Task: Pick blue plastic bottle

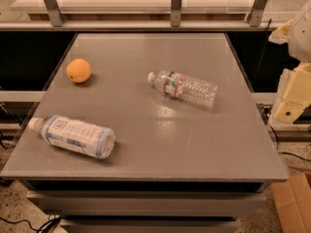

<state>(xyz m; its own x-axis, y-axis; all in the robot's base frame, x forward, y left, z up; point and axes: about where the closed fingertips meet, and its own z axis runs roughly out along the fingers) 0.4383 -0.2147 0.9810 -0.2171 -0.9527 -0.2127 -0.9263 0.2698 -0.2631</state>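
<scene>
three items on one grey surface (160, 144), listed by clock position, with 12 at the far edge.

item 1: blue plastic bottle (73, 136), at about 8 o'clock, near the left front corner. it is wide and smooth-walled and lies on its side. a pale blue-and-white label covers most of the body. its white cap (35, 124) points toward 10 o'clock and its base toward 4 o'clock. nothing touches it.

item 2: clear water bottle (183, 87), just past the centre toward 1 o'clock. it is slimmer and ridged and also lies on its side. a red-green label band sits near the capped end. the cap points toward 10 o'clock. it is well apart from item 1.

item 3: orange (78, 70), at about 10 o'clock, near the left edge, resting alone.

claw (290, 101): cream-coloured, at 3 o'clock, beyond the right edge of the surface and not over it, well apart from all three items. it is spread wide open.

surroundings: metal rail with uprights (176, 6) at 12 o'clock behind the surface; cardboard box (294, 203) on the floor at 5 o'clock.
</scene>
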